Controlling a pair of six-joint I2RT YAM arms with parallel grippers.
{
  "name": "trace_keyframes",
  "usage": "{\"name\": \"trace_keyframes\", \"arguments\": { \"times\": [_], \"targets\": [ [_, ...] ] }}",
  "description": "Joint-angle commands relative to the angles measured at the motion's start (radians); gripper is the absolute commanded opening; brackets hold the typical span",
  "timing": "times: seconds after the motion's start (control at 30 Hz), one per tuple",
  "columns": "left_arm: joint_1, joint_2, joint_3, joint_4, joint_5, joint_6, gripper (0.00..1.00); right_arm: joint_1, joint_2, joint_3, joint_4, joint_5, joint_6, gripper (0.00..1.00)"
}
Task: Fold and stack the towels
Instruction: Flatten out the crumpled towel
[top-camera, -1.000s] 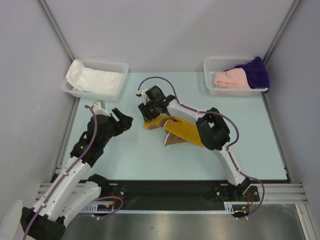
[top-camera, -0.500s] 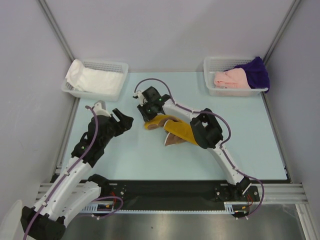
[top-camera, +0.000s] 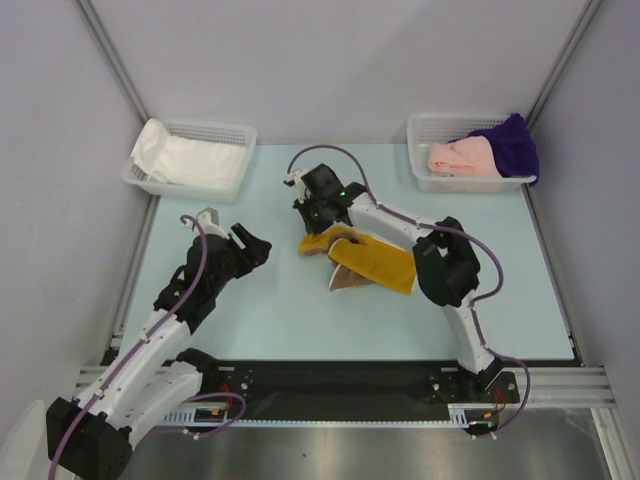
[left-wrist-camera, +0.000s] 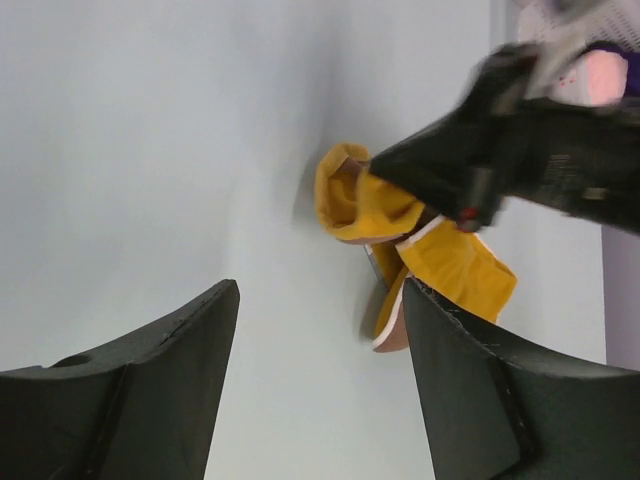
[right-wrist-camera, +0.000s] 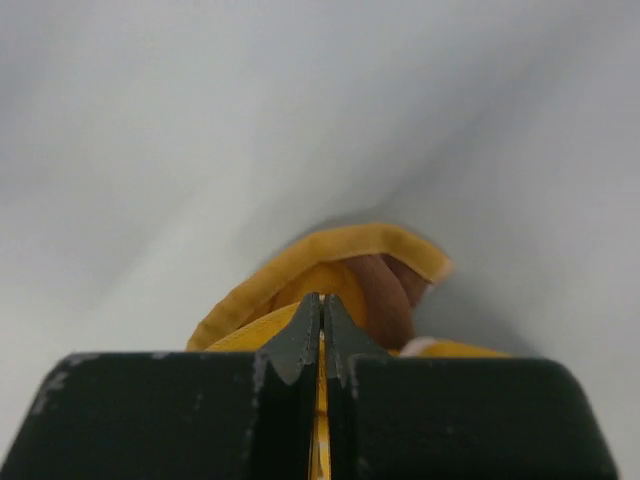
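A mustard towel (top-camera: 365, 262) with a brown underside lies crumpled in the middle of the table. My right gripper (top-camera: 318, 215) is shut on the towel's far left edge; in the right wrist view a thin strip of mustard towel (right-wrist-camera: 330, 270) runs between the closed fingertips (right-wrist-camera: 305, 345). Left of the towel and apart from it, my left gripper (top-camera: 252, 243) hangs open with nothing between its fingers (left-wrist-camera: 190, 330). From the left wrist the mustard towel (left-wrist-camera: 440, 260) shows ahead, under the right arm. A white towel (top-camera: 190, 160) fills the left basket; pink (top-camera: 462, 157) and purple (top-camera: 512, 142) towels sit in the right one.
Two white mesh baskets stand at the far edge, one at the left (top-camera: 235, 130) and one at the right (top-camera: 425, 125). Grey walls close in on three sides. The right arm's elbow (top-camera: 447, 265) sits just right of the mustard towel.
My right gripper has shut on the mustard towel's edge and shifted slightly right and away, lifting that edge. The left gripper has moved little.
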Motion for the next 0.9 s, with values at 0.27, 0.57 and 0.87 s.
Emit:
{"name": "trace_keyframes", "arguments": {
  "times": [0.27, 0.57, 0.87],
  "targets": [
    [0.009, 0.236, -0.065, 0.387, 0.186, -0.048, 0.78, -0.021, -0.440, -0.171, 0.093, 0.248, 0.082, 0.00],
    [0.006, 0.545, 0.071, 0.673, 0.373, 0.009, 0.78, -0.089, -0.672, -0.302, 0.048, 0.336, 0.135, 0.00],
    [-0.001, 0.682, 0.061, 0.827, 0.451, 0.052, 0.71, -0.187, -0.718, -0.414, 0.081, 0.307, 0.164, 0.00]
  ]
}}
